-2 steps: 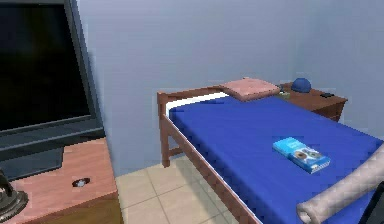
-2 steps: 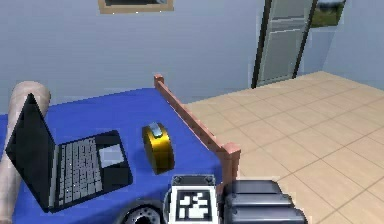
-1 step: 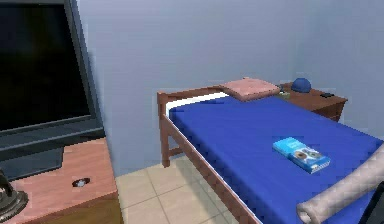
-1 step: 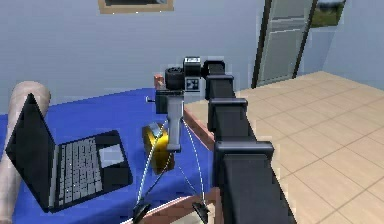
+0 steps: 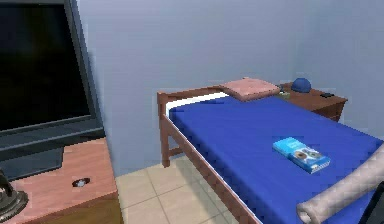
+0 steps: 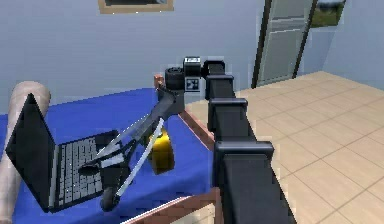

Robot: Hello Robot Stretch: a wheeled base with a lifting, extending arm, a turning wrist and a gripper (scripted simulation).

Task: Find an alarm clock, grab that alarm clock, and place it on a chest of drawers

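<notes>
In the arm side view the arm (image 6: 235, 140) reaches out over a bed with a blue cover (image 6: 110, 115). My gripper (image 6: 108, 186) slants down to the left, and its thin fingers (image 6: 130, 150) run across the cover toward an open black laptop (image 6: 45, 150). A small yellow thing (image 6: 162, 152) sits next to the fingers over the bed. I cannot tell whether the gripper holds anything. In the forward view a small round blue thing (image 5: 301, 85) stands on a wooden nightstand (image 5: 325, 103) beyond the bed (image 5: 250, 130). A low wooden cabinet (image 5: 75, 180) stands at the left.
A large dark television (image 5: 40, 70) stands on the cabinet. On the bed lie a pink pillow (image 5: 250, 88), a blue box (image 5: 301, 154) and a grey roll (image 5: 340, 200). A door (image 6: 285, 40) and tiled floor (image 6: 320, 120) lie at the arm side view's right.
</notes>
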